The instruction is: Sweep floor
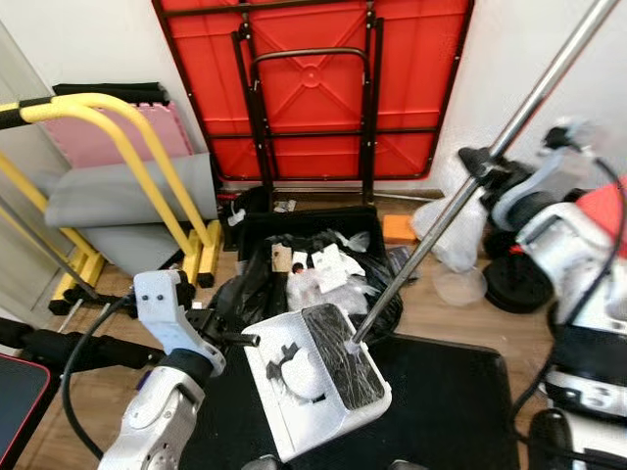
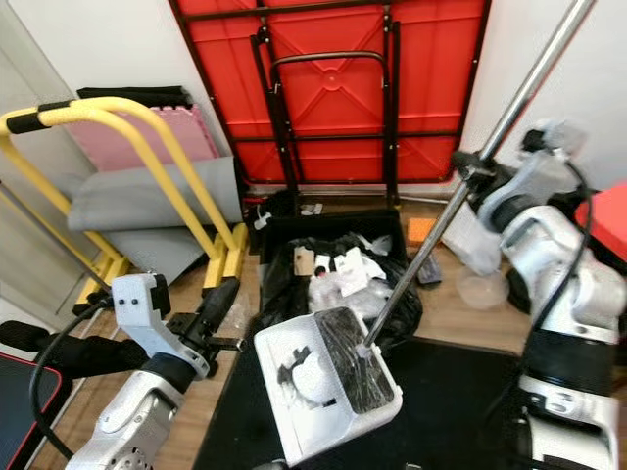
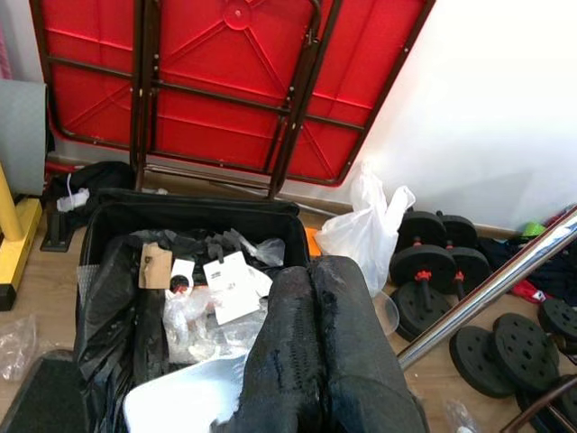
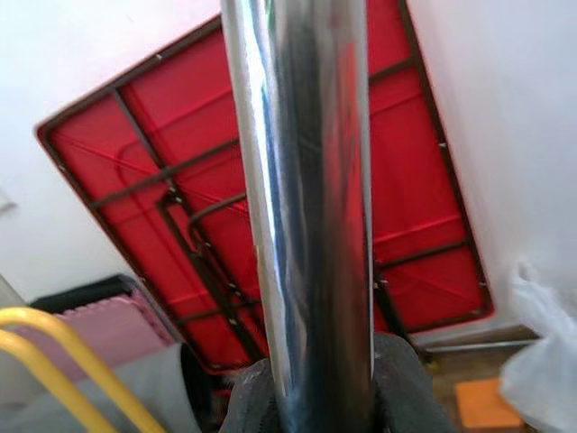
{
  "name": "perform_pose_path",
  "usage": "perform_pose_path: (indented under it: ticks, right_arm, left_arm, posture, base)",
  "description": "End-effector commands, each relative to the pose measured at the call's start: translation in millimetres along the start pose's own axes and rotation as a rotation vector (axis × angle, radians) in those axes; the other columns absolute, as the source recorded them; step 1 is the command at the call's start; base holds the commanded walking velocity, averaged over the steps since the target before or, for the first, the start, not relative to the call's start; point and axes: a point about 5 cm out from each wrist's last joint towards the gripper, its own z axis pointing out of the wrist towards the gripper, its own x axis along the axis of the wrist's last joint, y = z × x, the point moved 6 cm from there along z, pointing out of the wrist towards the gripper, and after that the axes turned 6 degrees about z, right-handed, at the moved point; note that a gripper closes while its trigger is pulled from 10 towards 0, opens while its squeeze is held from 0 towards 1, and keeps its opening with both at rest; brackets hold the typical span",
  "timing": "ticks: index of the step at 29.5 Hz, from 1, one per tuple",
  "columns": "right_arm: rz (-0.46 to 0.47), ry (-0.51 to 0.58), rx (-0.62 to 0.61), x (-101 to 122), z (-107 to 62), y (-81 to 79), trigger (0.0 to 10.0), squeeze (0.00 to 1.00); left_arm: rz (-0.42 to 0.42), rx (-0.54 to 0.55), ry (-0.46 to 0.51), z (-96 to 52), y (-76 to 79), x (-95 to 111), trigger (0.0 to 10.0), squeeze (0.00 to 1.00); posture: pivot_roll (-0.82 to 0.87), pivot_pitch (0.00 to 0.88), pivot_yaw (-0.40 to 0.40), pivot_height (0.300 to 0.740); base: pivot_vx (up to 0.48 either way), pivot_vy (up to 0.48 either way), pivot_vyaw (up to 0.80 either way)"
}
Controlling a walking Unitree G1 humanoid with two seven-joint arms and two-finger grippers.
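My right gripper is shut on the chrome dustpan handle, which slants down to the pan's dark panel. The white dustpan is tilted over a black mat. Some pale scraps sit in the pan. My left gripper is shut, with its fingertips well above the dustpan. In the left wrist view the two fingers press together above the pan's white rim. Just beyond the pan lies an open black bin bag holding paper and plastic rubbish.
A red folded table leans on the back wall. A yellow tube frame and grey and pink mats stand at the left. Black dumbbell weights, a white plastic bag and a clear bowl are at the right.
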Motion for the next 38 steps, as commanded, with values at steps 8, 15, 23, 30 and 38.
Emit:
perform_pose_path:
  ticks: [8,15,23,30,38]
  right_arm:
    - [-0.009,0.067,-0.025,5,0.8,1.1,0.0,0.0]
    - [-0.024,0.055,-0.057,-8,0.1,7.2,0.0,0.0]
    - [-0.051,0.061,-0.109,-12,0.7,13.1,10.0,0.0]
    - [-0.043,0.065,-0.078,-14,2.5,5.1,10.0,0.0]
    - [-0.036,0.09,0.013,-9,3.0,-12.7,10.0,0.0]
  left_arm:
    - [0.008,0.028,-0.013,-3.1,-5.4,-3,10.0,0.0]
    - [0.051,0.076,0.014,-4.8,-19.1,5,10.0,0.0]
    - [0.087,0.101,0.025,-7.6,-26.1,9,10.0,0.0]
    - [0.092,0.101,0.042,-9.3,-25.1,12,10.0,0.0]
    - [0.096,0.099,0.047,-9.8,-23.8,13,10.0,0.0]
  posture:
    - [-0.15,0.033,0.006,0.74]
    - [-0.15,0.04,0.008,0.74]
    - [-0.15,0.048,0.01,0.74]
    - [-0.15,0.053,0.011,0.74]
    - [-0.15,0.058,0.01,0.74]
  base:
    - [0.0,0.0,0.0]
    - [0.0,0.0,0.0]
    - [0.0,0.0,0.0]
    - [0.337,0.0,-0.46]
    - [0.349,0.0,0.5]
